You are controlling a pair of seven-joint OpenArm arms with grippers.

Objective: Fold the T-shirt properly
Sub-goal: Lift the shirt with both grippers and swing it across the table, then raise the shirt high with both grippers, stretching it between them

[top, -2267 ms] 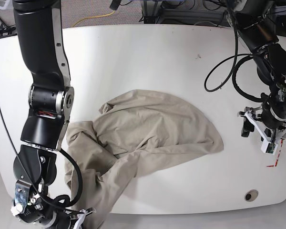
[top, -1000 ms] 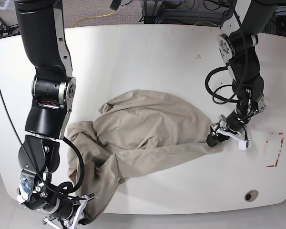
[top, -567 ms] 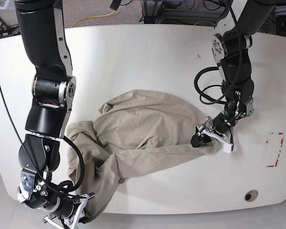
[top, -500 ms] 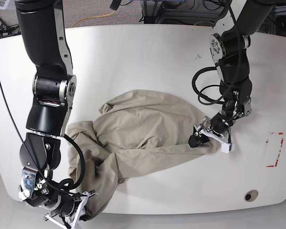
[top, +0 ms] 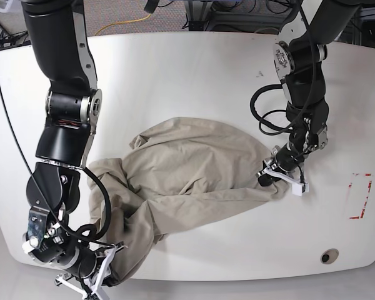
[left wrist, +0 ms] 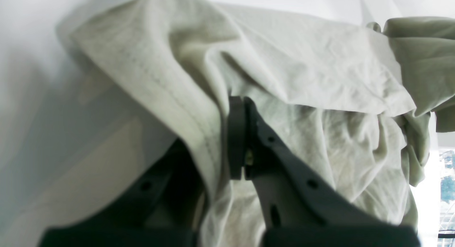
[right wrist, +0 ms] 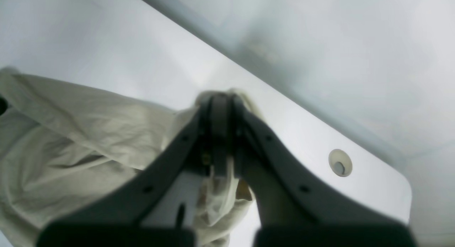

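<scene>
Robotics lab: white table (top: 194, 75) with rounded corners, two black arms, loose cables (top: 122, 25) beyond its far edge.

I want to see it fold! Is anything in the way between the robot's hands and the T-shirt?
Nothing visible. The left hand and the right hand are both shut right on the T-shirt, each pinching its cloth at opposite ends.

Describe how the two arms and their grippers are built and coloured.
Both arms are glossy black segments joined by silver metal rings. The right arm shows red wiring inside one joint, with a thin black cable running alongside. Looped black cables hang off the left arm. The grippers have white frames; the wrist views show dark grey, tapering fingers with small holes.
</scene>
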